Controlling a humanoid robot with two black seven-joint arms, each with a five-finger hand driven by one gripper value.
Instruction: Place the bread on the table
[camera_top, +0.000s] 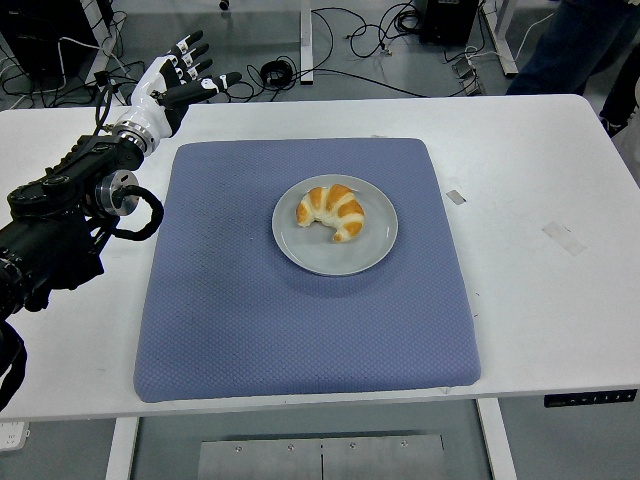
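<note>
The left hand (185, 75) sits in the upper left of the frame, at the end of a black arm (70, 205) that comes in from the left edge. Its fingers (215, 82) are stretched out and slightly fanned, pointing toward the upper right. The hand holds nothing and hangs over the far left corner of the white table (540, 290), above the bare tabletop just beyond the upper left corner of the mat. It does not touch the table surface. Only this one robot hand shows.

One croissant (333, 211) lies on one round grey plate (335, 226), a little above the centre of the frame. The bread is curved, with its two ends pointing down, and it rests on the upper half of the plate. The plate stands on one square blue mat (300, 330) that covers most of the middle of the table. Hand and croissant are well apart.

Two small pieces of tape (563, 237) stick to the bare tabletop right of the mat. At the upper right of the frame, part of a person (575, 45) in dark trousers stands behind the table. Black cables (375, 35) trail over the floor along the top.
</note>
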